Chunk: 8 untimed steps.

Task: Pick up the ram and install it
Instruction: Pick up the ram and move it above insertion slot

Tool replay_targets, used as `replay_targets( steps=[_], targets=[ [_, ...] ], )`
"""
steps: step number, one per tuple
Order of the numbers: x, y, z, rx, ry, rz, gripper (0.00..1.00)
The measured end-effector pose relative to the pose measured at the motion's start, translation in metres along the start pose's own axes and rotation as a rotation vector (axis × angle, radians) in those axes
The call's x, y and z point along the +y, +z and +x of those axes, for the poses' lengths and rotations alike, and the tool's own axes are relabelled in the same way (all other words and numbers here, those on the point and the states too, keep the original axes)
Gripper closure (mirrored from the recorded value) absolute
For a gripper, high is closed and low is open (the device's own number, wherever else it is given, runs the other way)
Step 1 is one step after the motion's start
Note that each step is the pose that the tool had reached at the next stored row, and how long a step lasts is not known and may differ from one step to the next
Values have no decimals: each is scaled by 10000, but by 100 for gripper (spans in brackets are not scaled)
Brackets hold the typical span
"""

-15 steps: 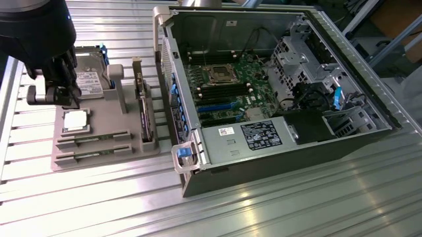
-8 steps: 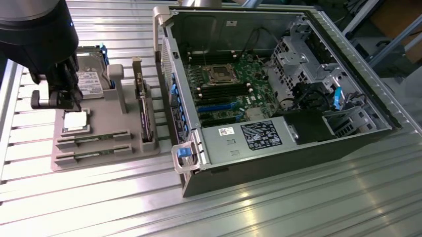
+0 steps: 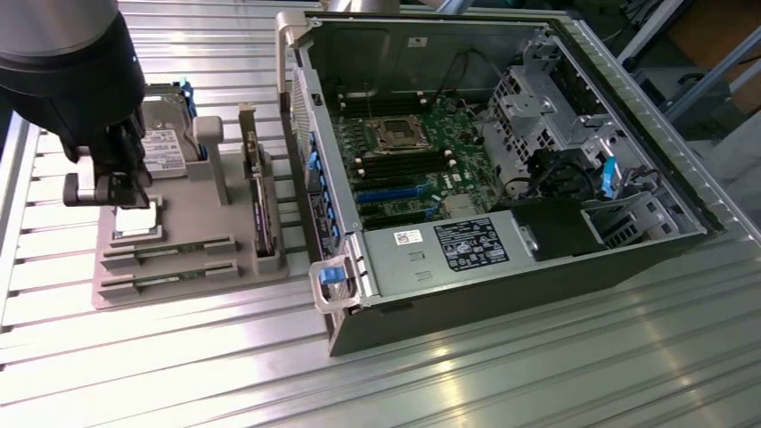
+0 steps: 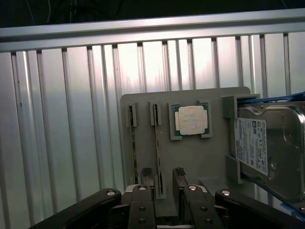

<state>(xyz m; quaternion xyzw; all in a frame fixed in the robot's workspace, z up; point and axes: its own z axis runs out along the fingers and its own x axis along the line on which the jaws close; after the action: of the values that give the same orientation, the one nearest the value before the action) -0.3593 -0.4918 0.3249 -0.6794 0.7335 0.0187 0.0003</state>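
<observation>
While the gripper (image 4: 163,175) hangs over the near edge of the tray (image 4: 190,157), its two fingers (image 4: 147,177) stand parted with a narrow gap and nothing is clamped in them. In the wrist view the near end of the ram (image 4: 157,143) shows in that gap, with a finger on either side. Whether the fingertips are down at its level I cannot tell. The exterior view has the gripper above the tray, close to the CPU (image 4: 191,119).

The ram lies on edge in its slot in the tray, running straight away from the gripper. A second stick (image 4: 132,143) lies parallel in the next slot, on the side away from the CPU. The CPU sits flat in a square pocket just beside the far end of the ram. Past it, the drive (image 4: 267,148) lies flat in its holder at the end of the tray.

In the exterior view a card (image 3: 259,201) stands on edge along the tray's side nearest the case (image 3: 500,299). The case lies open just beside the tray, at the exterior view's right, with the motherboard (image 3: 405,169) facing up. Tray and case both rest on the ribbed metal table (image 4: 71,119).
</observation>
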Motion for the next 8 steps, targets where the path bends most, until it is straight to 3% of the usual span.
replay_targets(
  steps=[8],
  targets=[
    [-6, 131, 10, 4, -108, -4, 70]
  ],
)
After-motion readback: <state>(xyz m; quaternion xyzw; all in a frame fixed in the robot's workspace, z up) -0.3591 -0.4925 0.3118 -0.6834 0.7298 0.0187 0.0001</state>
